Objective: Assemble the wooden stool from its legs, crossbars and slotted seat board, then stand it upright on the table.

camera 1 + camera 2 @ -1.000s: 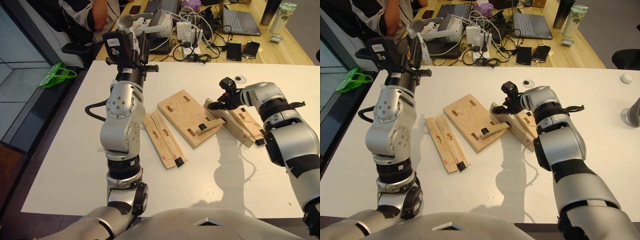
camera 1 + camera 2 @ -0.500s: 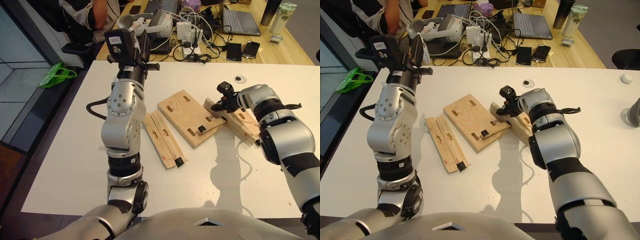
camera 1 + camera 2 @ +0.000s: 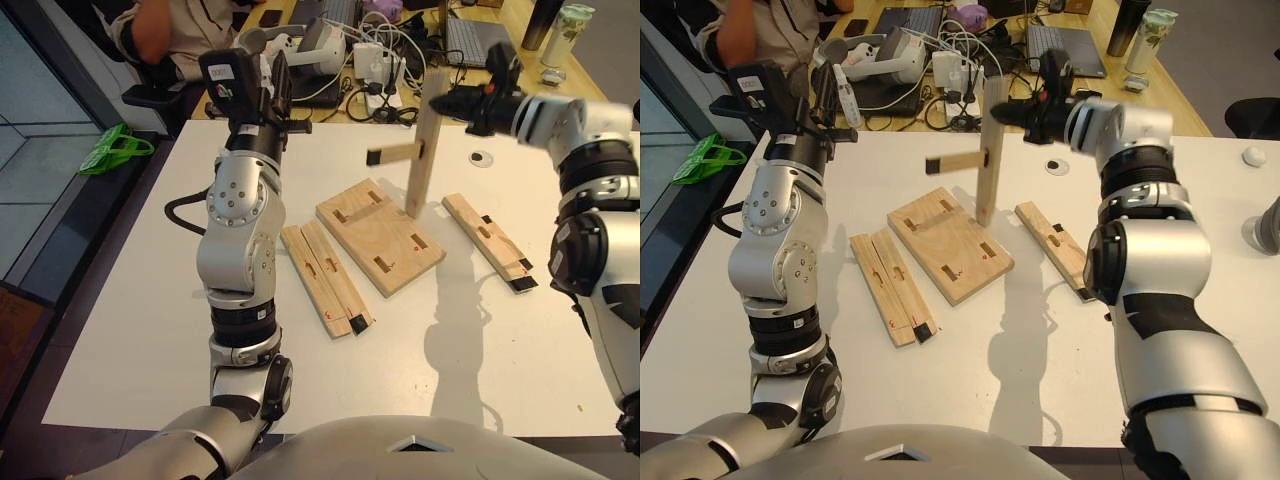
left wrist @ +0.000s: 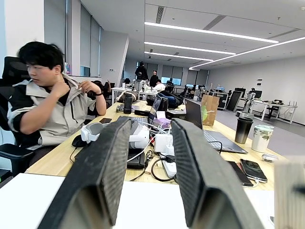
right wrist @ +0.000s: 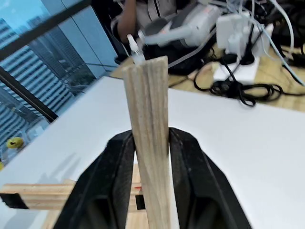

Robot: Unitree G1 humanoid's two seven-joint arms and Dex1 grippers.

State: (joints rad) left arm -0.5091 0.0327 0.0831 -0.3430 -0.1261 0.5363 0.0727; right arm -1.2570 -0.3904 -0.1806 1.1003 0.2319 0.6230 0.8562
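Clamping the leg [image 3: 424,150] near its top, the right gripper [image 3: 440,99] held it upright, its crossbar [image 3: 393,154] jutting sideways below the jaws, its foot at the seat board [image 3: 380,240] beneath. Stiff, light wood, likely to pivot; a mid-length hold seemed steadier. The left gripper [image 4: 147,181] was empty, only partly open.

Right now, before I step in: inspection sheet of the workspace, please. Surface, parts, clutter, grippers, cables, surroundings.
Surface: white table, flat.
Job's things: seat board flat at centre; two legs side by side to its left; one leg to its right; leg with crossbar held upright over the board's far edge.
Clutter: small round disc on the table.
Grippers: right gripper shut on the leg with crossbar; left gripper raised, partly open, empty.
Cables: tangle on the wooden desk behind the table.
Surroundings: laptop, phones and headset on that desk.
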